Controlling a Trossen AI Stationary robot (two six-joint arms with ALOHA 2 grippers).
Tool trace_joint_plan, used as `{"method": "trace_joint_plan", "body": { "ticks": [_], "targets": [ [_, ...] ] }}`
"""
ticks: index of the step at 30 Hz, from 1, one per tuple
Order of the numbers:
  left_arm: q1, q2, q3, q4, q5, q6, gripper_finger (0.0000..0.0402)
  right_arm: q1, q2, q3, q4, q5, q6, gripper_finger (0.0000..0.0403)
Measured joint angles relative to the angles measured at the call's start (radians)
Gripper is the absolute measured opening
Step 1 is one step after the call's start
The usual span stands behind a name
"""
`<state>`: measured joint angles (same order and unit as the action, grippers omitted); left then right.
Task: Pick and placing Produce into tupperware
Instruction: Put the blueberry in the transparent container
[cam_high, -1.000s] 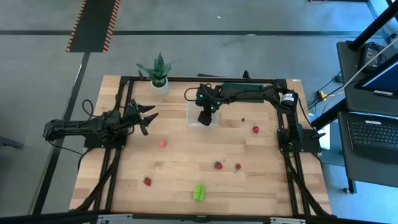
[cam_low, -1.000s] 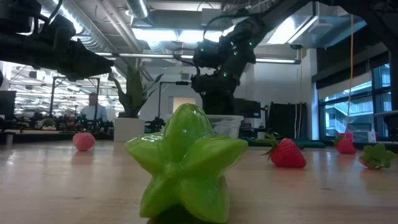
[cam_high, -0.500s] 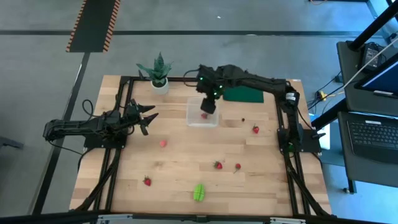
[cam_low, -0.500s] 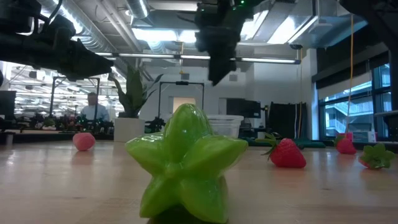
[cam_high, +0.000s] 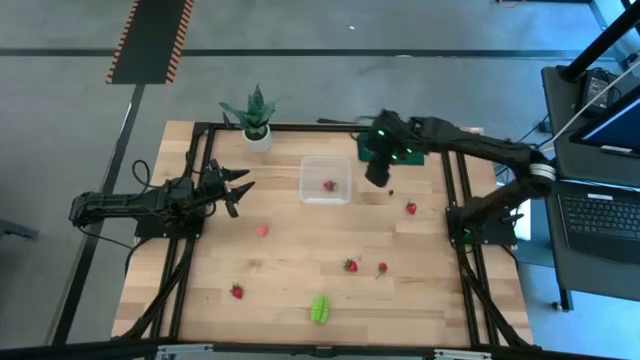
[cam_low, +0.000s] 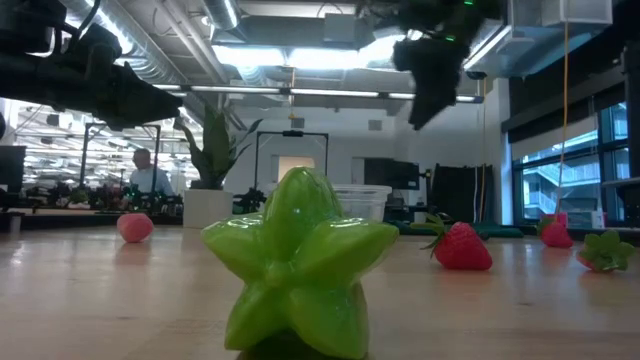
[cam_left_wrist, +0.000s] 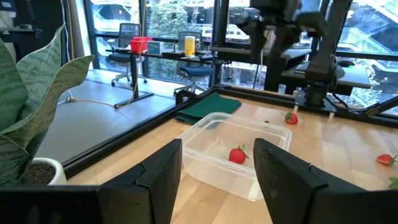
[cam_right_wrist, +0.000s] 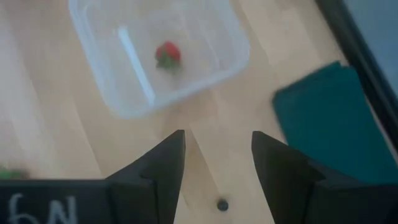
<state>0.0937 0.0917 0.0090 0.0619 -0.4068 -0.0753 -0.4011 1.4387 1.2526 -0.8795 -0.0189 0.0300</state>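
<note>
Wooden table (cam_high: 300, 255) inside a black frame is being viewed; workshop behind. Tupperware (cam_high: 326, 181) is sitting near the far edge, one strawberry (cam_high: 328, 185) inside it. Most remaining berries (cam_high: 350, 265) and the green star fruit (cam_high: 319, 308) are lying well nearer the front than the tupperware. Right gripper (cam_high: 377, 172) is being held just right of the tupperware, jaws released, empty. Left gripper (cam_high: 238, 187) is parked left of it, jaws apart. Risk: tupperware being knocked by a low sweep. A small dark speck near the tupperware is too small to identify.

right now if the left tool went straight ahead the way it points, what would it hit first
Probably the tupperware, which holds one strawberry. It lies straight ahead of the open left tool, with only bare table between, though depth is unclear.
</note>
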Motion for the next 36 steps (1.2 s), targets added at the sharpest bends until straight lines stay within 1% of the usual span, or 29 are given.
{"method": "trace_joint_plan", "body": {
  "ticks": [3,7,11,15,19,23,25,29,32,36],
  "targets": [
    [0.0,0.0,0.0,0.0,0.0,0.0,0.0192,0.001,-0.104,-0.164,0.054,0.0,-0.039,0.0188],
    [0.0,0.0,0.0,0.0,-0.002,0.0,0.0192,0.0,-0.201,-0.381,0.122,0.0,-0.104,0.0188],
    [0.0,0.0,0.0,0.0,-0.003,0.0,0.0192,0.001,-0.247,-0.583,0.239,-0.001,-0.135,0.0188],
    [0.0,0.0,0.0,0.0,-0.003,0.001,0.0192,0.001,-0.252,-0.712,0.458,-0.03,-0.147,0.0188],
    [0.0,0.0,0.0,0.0,-0.003,0.001,0.0192,0.001,-0.252,-0.781,0.574,-0.033,-0.194,0.0188],
    [0.0,0.0,0.0,0.0,-0.003,0.0,0.0192,0.0,-0.252,-0.821,0.577,0.024,-0.193,0.0188],
    [0.0,0.0,0.0,0.0,-0.003,0.0,0.0192,-0.001,-0.252,-0.837,0.606,0.026,-0.193,0.0188],
    [0.0,0.0,0.0,0.0,-0.003,0.0,0.0192,0.0,-0.252,-0.849,0.648,0.031,-0.192,0.0188],
    [0.0,0.0,0.0,0.0,-0.003,0.0,0.0192,-0.001,-0.252,-0.849,0.657,0.079,-0.194,0.0188],
    [0.0,0.0,0.0,0.0,-0.003,0.0,0.0192,-0.001,-0.251,-0.849,0.666,0.092,-0.215,0.0188]
  ]
}}
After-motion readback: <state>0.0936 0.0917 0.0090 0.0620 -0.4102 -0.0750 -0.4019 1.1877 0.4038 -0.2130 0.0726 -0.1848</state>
